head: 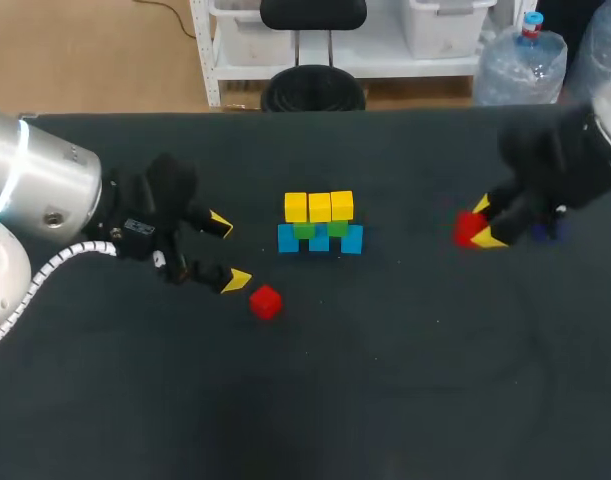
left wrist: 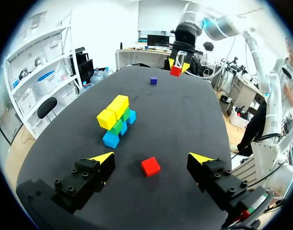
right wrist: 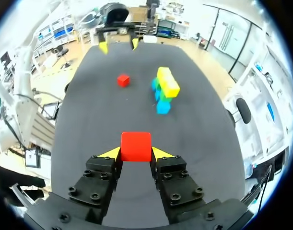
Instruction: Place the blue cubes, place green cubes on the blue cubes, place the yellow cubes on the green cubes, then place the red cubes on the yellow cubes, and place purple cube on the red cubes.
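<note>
- So, stack (head: 319, 224) is built through yellow.
- One red cube (right wrist: 136, 146) is clamped in right gripper (right wrist: 136, 154).
- A second red cube (left wrist: 150, 166) is left ungrasped just ahead of left gripper (left wrist: 151, 157), jaws apart.
- Then purple cube (left wrist: 153, 81) is still to be placed.

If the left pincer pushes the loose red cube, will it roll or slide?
The loose red cube probably slides, not rolls: a flat face rests on the table. It looks rigid, and small beside the left pincer, so likely light.
</note>
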`<state>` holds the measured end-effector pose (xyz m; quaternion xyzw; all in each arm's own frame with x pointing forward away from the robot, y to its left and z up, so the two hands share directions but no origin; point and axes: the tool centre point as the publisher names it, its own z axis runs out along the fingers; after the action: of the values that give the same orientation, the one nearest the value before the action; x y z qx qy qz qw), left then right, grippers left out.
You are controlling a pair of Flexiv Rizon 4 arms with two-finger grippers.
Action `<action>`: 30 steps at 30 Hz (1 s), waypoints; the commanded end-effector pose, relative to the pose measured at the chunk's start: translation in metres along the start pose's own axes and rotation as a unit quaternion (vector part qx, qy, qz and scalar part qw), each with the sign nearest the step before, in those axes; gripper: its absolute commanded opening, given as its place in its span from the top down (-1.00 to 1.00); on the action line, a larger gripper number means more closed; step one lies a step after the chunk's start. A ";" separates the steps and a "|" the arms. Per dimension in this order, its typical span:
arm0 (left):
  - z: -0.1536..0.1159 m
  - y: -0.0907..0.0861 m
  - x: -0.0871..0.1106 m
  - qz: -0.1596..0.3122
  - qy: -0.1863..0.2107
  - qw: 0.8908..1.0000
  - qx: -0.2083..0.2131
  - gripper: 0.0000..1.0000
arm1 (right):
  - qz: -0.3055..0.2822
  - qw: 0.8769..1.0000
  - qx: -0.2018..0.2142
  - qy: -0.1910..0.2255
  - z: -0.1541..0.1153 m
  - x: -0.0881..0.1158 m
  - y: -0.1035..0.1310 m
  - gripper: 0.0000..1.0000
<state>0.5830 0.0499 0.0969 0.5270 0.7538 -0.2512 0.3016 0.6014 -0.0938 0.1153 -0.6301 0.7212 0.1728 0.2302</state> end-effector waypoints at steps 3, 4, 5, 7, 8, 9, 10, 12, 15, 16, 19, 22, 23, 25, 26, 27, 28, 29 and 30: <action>0.001 0.000 0.001 0.001 -0.002 1.000 0.000 -1.00 | -0.003 1.000 0.006 -0.009 0.011 -0.034 -0.006 1.00; 0.001 0.000 0.001 0.001 -0.002 1.000 0.000 -1.00 | -0.006 1.000 0.008 -0.011 0.013 -0.040 -0.007 1.00; 0.001 0.000 0.001 0.001 -0.002 1.000 0.000 -1.00 | -0.009 1.000 0.008 -0.013 0.016 -0.045 -0.008 1.00; 0.001 0.000 0.001 0.001 -0.002 1.000 0.000 -1.00 | -0.016 1.000 0.010 -0.015 0.021 -0.056 -0.012 1.00; 0.001 0.000 0.001 0.001 -0.002 1.000 0.000 -1.00 | -0.017 1.000 0.010 -0.015 0.024 -0.060 -0.014 1.00; 0.001 0.000 0.001 0.001 -0.002 1.000 0.000 -1.00 | -0.020 1.000 0.011 -0.015 0.026 -0.064 -0.017 1.00; 0.001 0.000 0.001 0.001 -0.002 1.000 0.000 -1.00 | -0.022 1.000 0.012 -0.015 0.029 -0.068 -0.019 1.00; 0.001 0.000 0.001 0.001 -0.002 1.000 0.000 -1.00 | -0.024 0.999 0.012 -0.017 0.032 -0.075 -0.024 1.00; 0.001 0.000 0.001 0.001 -0.002 1.000 0.000 -1.00 | -0.025 0.999 0.009 -0.021 0.037 -0.082 -0.031 1.00; 0.001 0.000 0.001 0.001 -0.002 1.000 0.000 -1.00 | -0.026 0.999 0.007 -0.022 0.038 -0.084 -0.033 1.00; 0.001 0.000 0.001 0.001 -0.002 1.000 0.000 -1.00 | -0.026 0.999 0.003 -0.026 0.042 -0.089 -0.039 1.00; 0.001 0.000 0.001 0.001 -0.002 1.000 0.000 -1.00 | -0.026 0.999 0.002 -0.030 0.046 -0.093 -0.044 1.00; 0.001 0.000 0.001 0.001 -0.002 1.000 0.000 -1.00 | -0.025 0.999 0.001 -0.032 0.046 -0.095 -0.046 1.00; 0.001 0.000 0.001 0.001 -0.002 1.000 0.000 -1.00 | -0.021 0.999 0.002 -0.039 0.046 -0.096 -0.048 1.00; 0.001 0.000 0.001 0.001 -0.002 1.000 0.000 -1.00 | -0.021 0.999 0.002 -0.039 0.046 -0.096 -0.048 1.00; 0.001 0.000 0.001 0.001 -0.002 1.000 0.000 -1.00 | -0.021 0.999 0.002 -0.039 0.046 -0.096 -0.048 1.00; 0.001 0.000 0.001 0.001 -0.002 1.000 0.000 -1.00 | -0.021 0.999 0.002 -0.039 0.046 -0.096 -0.048 1.00; 0.001 0.000 0.001 0.001 -0.002 1.000 0.000 -1.00 | -0.021 0.999 0.002 -0.039 0.046 -0.096 -0.048 1.00; 0.001 0.000 0.001 0.001 -0.002 1.000 0.000 -1.00 | -0.021 0.999 0.002 -0.039 0.046 -0.096 -0.048 1.00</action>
<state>0.5831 0.0499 0.0969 0.5270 0.7538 -0.2512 0.3016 0.6612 0.0037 0.1317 -0.6362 0.7003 0.1872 0.2642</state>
